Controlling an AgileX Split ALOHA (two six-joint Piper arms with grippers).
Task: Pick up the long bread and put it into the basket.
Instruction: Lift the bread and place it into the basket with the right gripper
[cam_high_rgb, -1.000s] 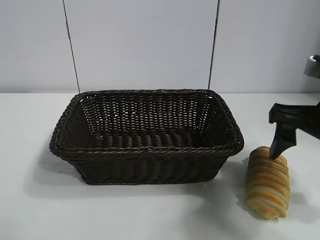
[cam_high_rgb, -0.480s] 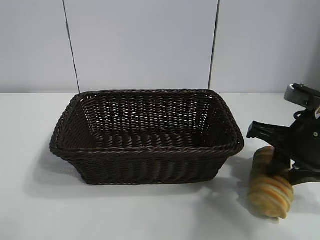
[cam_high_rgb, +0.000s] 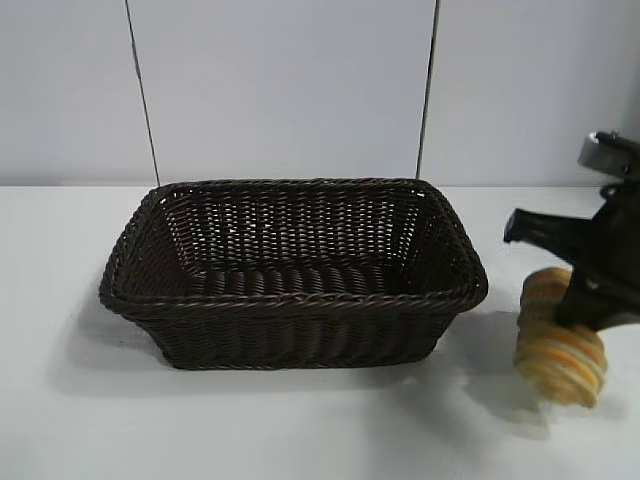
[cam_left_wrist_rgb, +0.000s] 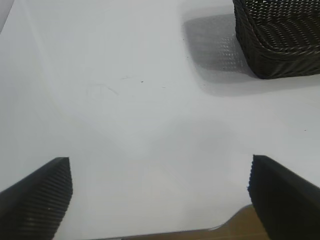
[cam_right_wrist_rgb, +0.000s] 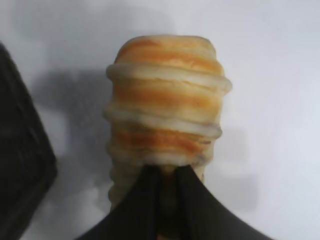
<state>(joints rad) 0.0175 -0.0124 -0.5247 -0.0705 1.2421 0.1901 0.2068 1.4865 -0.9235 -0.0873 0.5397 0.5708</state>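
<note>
The long bread (cam_high_rgb: 562, 350), golden-yellow with orange-brown ridges, hangs tilted just above the table at the far right, to the right of the basket (cam_high_rgb: 290, 300). My right gripper (cam_high_rgb: 585, 300) is shut on its upper end. In the right wrist view the two black fingers (cam_right_wrist_rgb: 150, 195) pinch the near end of the bread (cam_right_wrist_rgb: 167, 100), and a dark edge of the basket (cam_right_wrist_rgb: 20, 165) shows at the side. The basket is dark-brown wicker and holds nothing. My left gripper (cam_left_wrist_rgb: 160, 195) is open and empty over bare table, with a basket corner (cam_left_wrist_rgb: 280, 40) farther off.
The white table (cam_high_rgb: 300, 420) runs all round the basket. Two thin dark rods (cam_high_rgb: 428, 90) stand against the back wall behind the basket. In the left wrist view the table's edge (cam_left_wrist_rgb: 240, 220) lies close to the left gripper.
The right gripper came down onto the bread, closed on its upper end and lifted it a little off the table, shifting it slightly right. The basket has not moved.
</note>
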